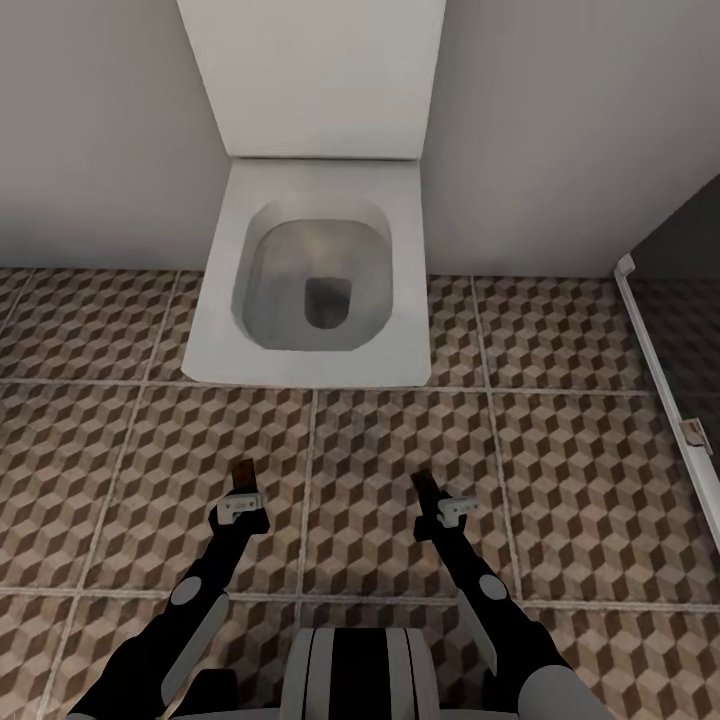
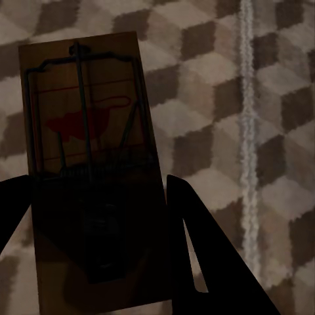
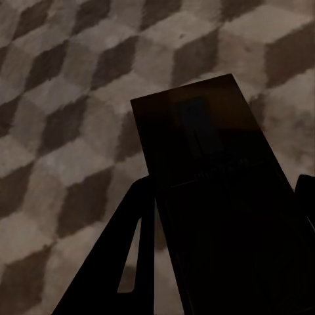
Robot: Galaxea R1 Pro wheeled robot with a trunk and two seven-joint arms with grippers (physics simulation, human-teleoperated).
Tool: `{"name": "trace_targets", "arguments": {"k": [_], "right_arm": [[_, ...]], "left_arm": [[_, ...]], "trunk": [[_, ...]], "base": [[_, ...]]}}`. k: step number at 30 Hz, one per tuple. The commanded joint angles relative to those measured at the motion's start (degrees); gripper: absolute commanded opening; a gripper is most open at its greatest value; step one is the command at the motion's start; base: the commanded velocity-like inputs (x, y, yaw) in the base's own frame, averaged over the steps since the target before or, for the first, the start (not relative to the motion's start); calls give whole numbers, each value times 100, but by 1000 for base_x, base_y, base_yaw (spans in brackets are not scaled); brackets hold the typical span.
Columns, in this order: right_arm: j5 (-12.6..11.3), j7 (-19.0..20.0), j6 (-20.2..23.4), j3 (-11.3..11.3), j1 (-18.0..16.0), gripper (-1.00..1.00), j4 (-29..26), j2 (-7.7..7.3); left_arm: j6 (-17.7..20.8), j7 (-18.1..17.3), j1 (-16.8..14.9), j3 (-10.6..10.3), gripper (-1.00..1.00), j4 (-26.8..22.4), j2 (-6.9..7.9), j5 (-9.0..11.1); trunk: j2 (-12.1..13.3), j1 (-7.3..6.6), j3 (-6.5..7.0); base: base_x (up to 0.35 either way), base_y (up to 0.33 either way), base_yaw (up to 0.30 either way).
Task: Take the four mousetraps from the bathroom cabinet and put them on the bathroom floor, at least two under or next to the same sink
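My left gripper (image 1: 240, 492) hangs low over the bathroom floor (image 1: 560, 470), shut on a mousetrap (image 1: 240, 474). In the left wrist view that mousetrap (image 2: 85, 131) is a tan board with a dark wire bar and a red mark, clamped between the fingers of the left gripper (image 2: 98, 197). My right gripper (image 1: 430, 500) is shut on a second mousetrap (image 1: 424, 488). The right wrist view shows this mousetrap (image 3: 197, 138) dark and shadowed, its far end sticking out past the right gripper (image 3: 223, 190) over the cube-pattern tiles (image 3: 65, 98). The cabinet and the sink are out of view.
A white toilet (image 1: 320, 190) with its lid up stands against the grey wall straight ahead, its bowl front just beyond both grippers. A white rail (image 1: 660, 370) with a dark panel behind it runs along the right side. Tiled floor spreads to either side.
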Motion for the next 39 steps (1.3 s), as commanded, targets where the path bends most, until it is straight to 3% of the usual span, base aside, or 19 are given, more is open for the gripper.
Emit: {"name": "trace_targets", "arguments": {"k": [1, 10, 21, 39], "right_arm": [[-24, 29, -16, -5, -2, -100, 4, 1], [-24, 29, -16, -4, -2, -100, 4, 1], [-24, 29, -16, 3, -2, -100, 70, 1], [-24, 15, -14, 3, -2, -100, 325, 9]], "left_arm": [[-28, 56, -4, -34, -100, 0, 11, 35], [-28, 56, -4, -34, -100, 5, 10, 35], [-28, 56, -4, -34, -100, 7, 11, 35], [-28, 56, -4, -34, -100, 9, 10, 35]], "trunk": [[-1, -1, -2], [-1, -1, -2], [-1, -1, -2], [-1, -1, -2]], "base": [[6, 0, 0], [20, 0, 0], [187, 0, 0], [10, 0, 0]]}}
